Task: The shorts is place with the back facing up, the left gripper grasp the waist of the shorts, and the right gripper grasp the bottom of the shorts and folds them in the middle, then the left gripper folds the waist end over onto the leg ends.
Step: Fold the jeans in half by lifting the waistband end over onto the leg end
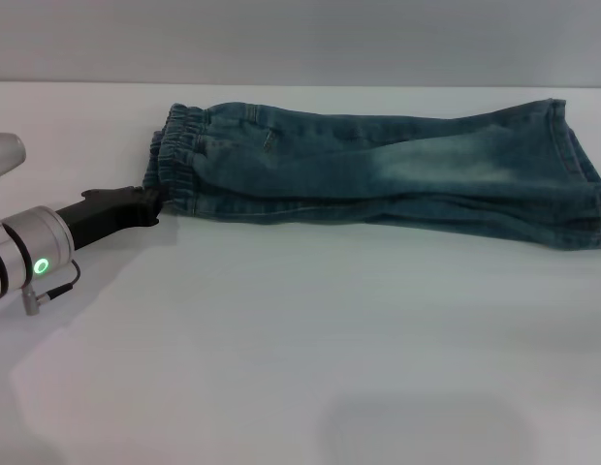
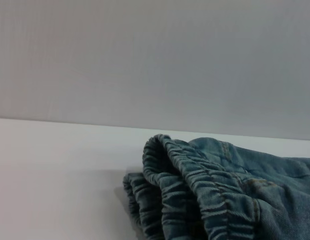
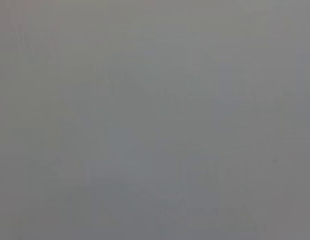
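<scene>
Left tool (image 1: 153, 205) sits low at the bench's (image 1: 281, 368) left side, black claw on a silver wrist with a green ring light lit. The claw tip is right at the near corner of the waist of the shorts (image 1: 179, 160), touching or just about touching it. The tool is nearly shut and still closing, but cannot tell if it is gripping the fabric yet; the tips are dark against the denim shadow. The left wrist view does not show that tool's own claw.

The shorts (image 1: 378, 174) lie flat on the white bench, toward the far edge, stretched sideways. Blue faded-wash denim, paler worn patch near the middle. Already folded lengthwise: one half lies on top of the other, with the lower layer's edge showing along the near side. Waist end at the left: puckered elastic band, two gathered layers stacked. The left wrist view shows that gathered band (image 2: 195, 190) close up, upper layer curling over the lower one, resting on the bench (image 2: 55, 175).

Leg ends (image 1: 582, 184) at the right, wide and flat with stitched hems, layers slightly offset, reaching the picture's right edge. No print is visible on the sides showing.

Right tool is not in view; the right wrist view shows only plain grey.
</scene>
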Controlling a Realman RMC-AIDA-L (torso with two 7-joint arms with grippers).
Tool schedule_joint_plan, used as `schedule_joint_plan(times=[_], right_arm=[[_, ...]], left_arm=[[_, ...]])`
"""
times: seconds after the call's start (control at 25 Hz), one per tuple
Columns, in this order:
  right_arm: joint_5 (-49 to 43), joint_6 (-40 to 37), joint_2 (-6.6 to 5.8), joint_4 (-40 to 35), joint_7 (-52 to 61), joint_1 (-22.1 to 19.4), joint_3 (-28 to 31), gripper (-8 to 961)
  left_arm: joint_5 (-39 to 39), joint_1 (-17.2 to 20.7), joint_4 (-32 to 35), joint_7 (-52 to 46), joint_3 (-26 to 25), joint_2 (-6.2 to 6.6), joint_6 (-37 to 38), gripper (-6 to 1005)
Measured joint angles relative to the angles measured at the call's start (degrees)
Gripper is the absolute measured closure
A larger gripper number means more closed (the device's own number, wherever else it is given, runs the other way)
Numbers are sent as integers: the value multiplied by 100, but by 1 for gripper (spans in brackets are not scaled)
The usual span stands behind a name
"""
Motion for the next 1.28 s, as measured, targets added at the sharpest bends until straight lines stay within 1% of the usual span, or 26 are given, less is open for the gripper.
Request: schedule_joint_plan(times=[0.2, 0.44, 0.52, 0.6, 0.68, 0.96, 1.0, 1.28], right_arm=[[0, 86, -3, 59, 0, 23, 7, 302], [0, 344, 5, 103, 0, 103, 7, 302], [0, 482, 9, 125, 0, 149, 6, 302], [0, 635, 9, 186, 0, 208, 1, 302], [-4, 834, 7, 283, 0, 289, -23, 302], [-84, 1379, 2, 573, -71, 639, -138, 301], [-85, 1419, 2, 621, -135, 684, -151, 301], [-88, 1750, 18, 926, -427, 980, -395, 301]], left_arm=[[0, -9, 9, 0, 0, 0, 12, 975], [-5, 6, 166, 0, -7, 0, 217, 975], [-83, 15, 323, 0, -8, 1, 579, 975], [-105, 15, 353, 0, -6, 3, 638, 975], [-151, 1, 522, -37, 9, 19, 944, 975], [-222, -63, 903, -165, 3, 24, 1421, 976], [-246, -117, 1150, -355, 23, 25, 1571, 976], [-255, -346, 1494, -649, 44, 40, 1904, 976]])
